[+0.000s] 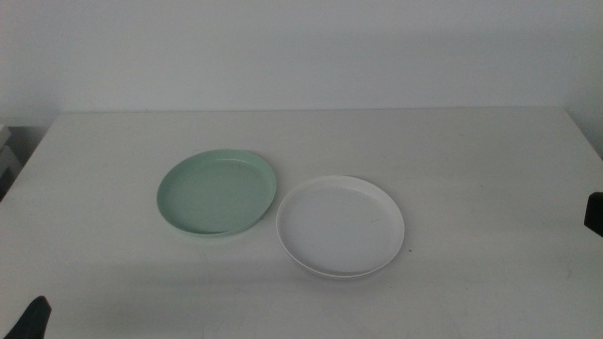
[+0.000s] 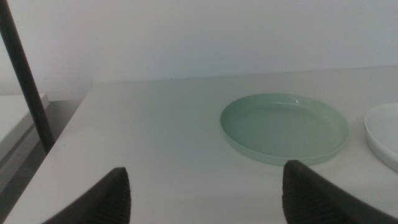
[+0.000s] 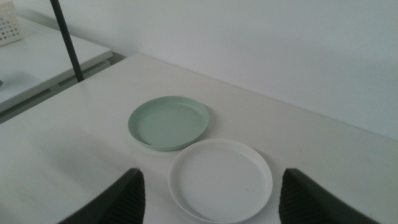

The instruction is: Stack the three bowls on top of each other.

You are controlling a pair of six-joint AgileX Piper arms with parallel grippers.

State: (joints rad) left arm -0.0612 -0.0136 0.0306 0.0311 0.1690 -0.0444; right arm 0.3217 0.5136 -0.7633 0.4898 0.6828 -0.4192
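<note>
A mint green bowl (image 1: 218, 191) lies on the white table (image 1: 471, 151) left of centre. A white bowl (image 1: 340, 227) lies just to its right and nearer the front, their rims almost touching. No grey bowl shows in any view. Both arms wait. My left gripper (image 1: 33, 320) is at the bottom left corner of the middle view, my right gripper (image 1: 594, 212) at the right edge. In the left wrist view my left gripper (image 2: 205, 169) is open and empty, facing the green bowl (image 2: 284, 127). In the right wrist view my right gripper (image 3: 211, 171) is open and empty, facing the white bowl (image 3: 221, 180) and green bowl (image 3: 168, 122).
A dark upright pole (image 2: 25, 81) stands off the table's left end, also seen in the right wrist view (image 3: 67, 40). A lower side surface (image 3: 37, 56) with a white basket (image 3: 7, 22) lies beyond it. A plain wall backs the table.
</note>
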